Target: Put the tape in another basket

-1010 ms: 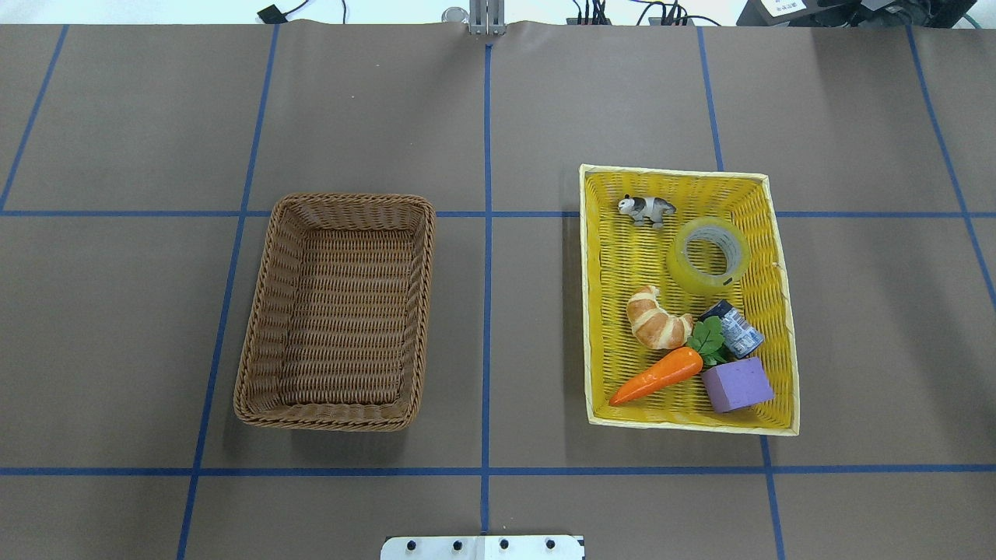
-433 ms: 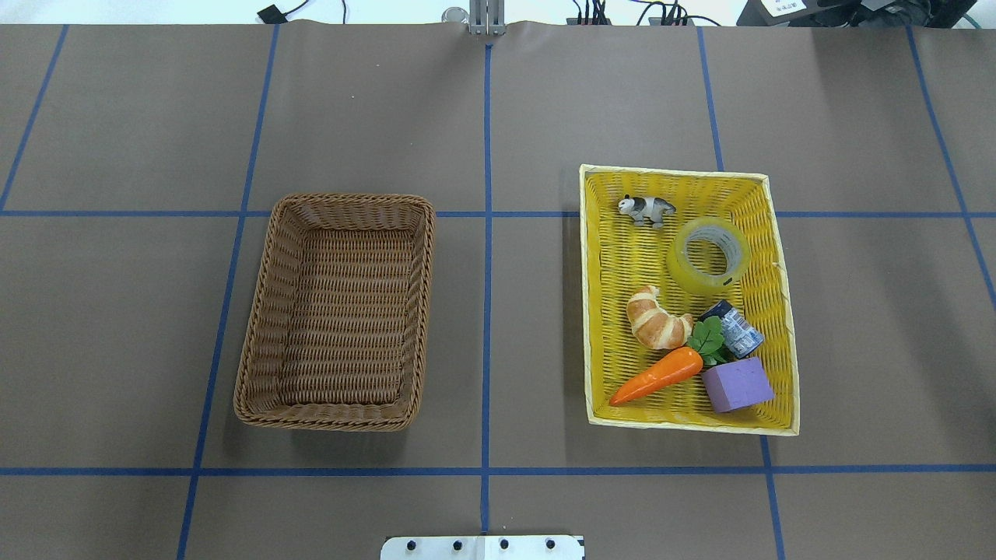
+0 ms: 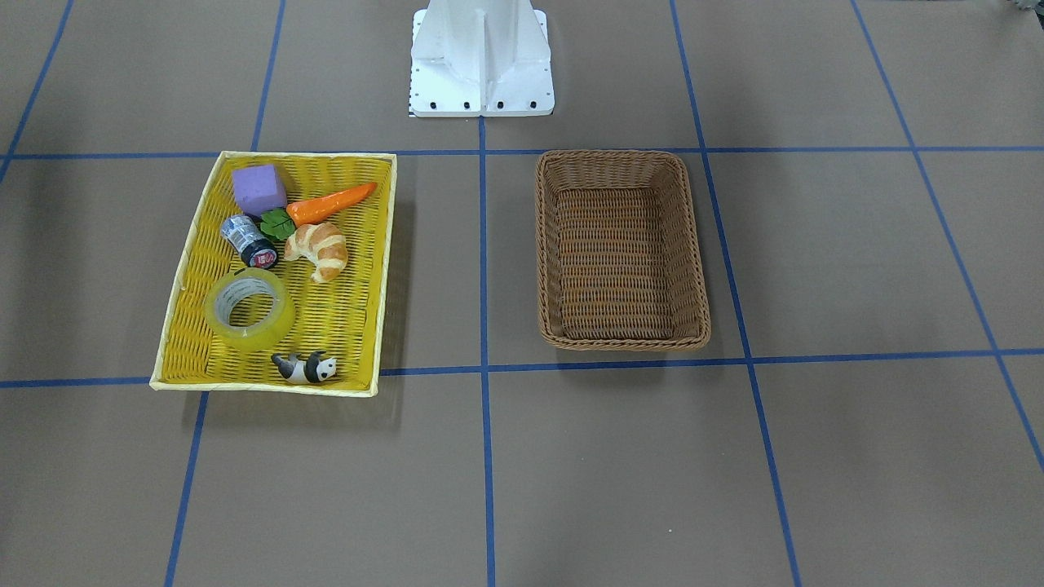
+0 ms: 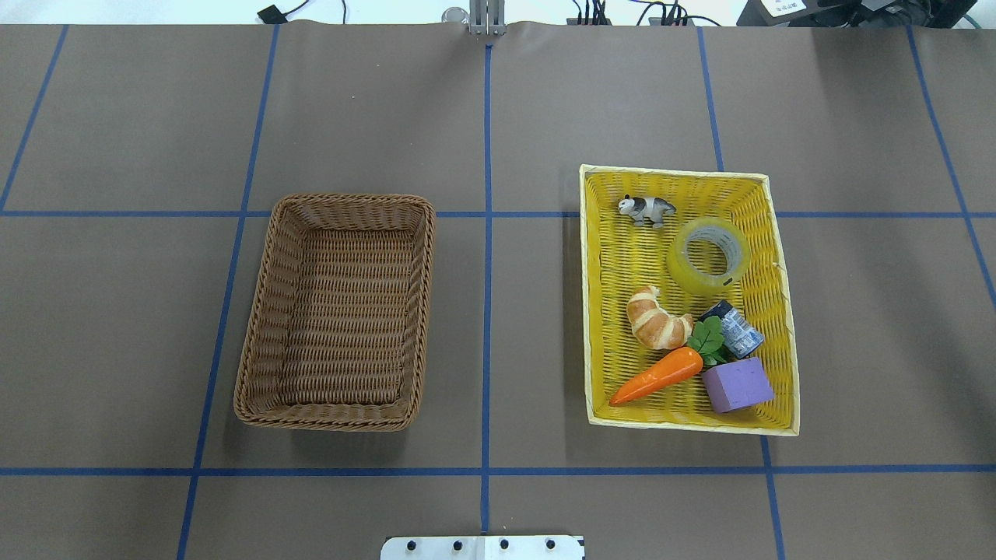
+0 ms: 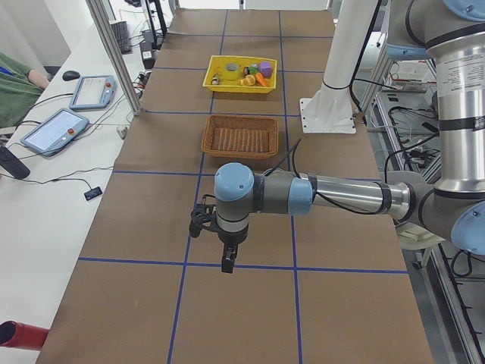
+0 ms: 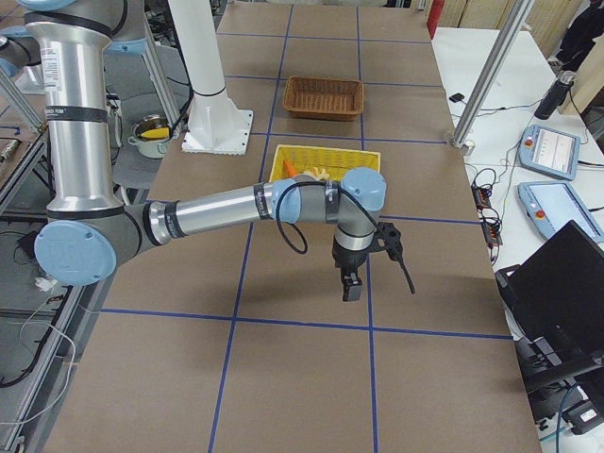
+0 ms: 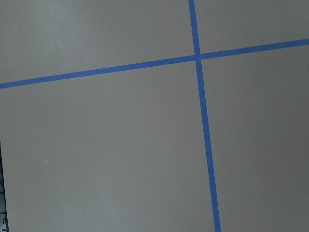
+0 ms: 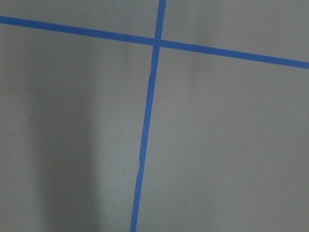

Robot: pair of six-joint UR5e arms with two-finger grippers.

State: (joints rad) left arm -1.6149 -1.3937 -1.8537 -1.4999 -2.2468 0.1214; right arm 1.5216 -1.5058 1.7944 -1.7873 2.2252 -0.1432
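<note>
Wide translucent yellowish packing-tape roll [image 4: 675,268]: lies right of overhead frame, in shallow yellow woven tray [image 4: 585,311]. Probably light, stiff, slick; pinch ring wall through core. Spread of left hand [image 5: 226,265], right hand [image 6: 350,291]: cannot tell.

Likely a robotics lab: grid-taped table [image 4: 117,117], teach pendants [image 5: 92,92], laptop [image 6: 557,293], aluminium posts [image 6: 489,75].

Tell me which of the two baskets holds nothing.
The brown basket: its woven floor is bare. The yellow tray holds the tape, a croissant, a carrot and other small things.
</note>
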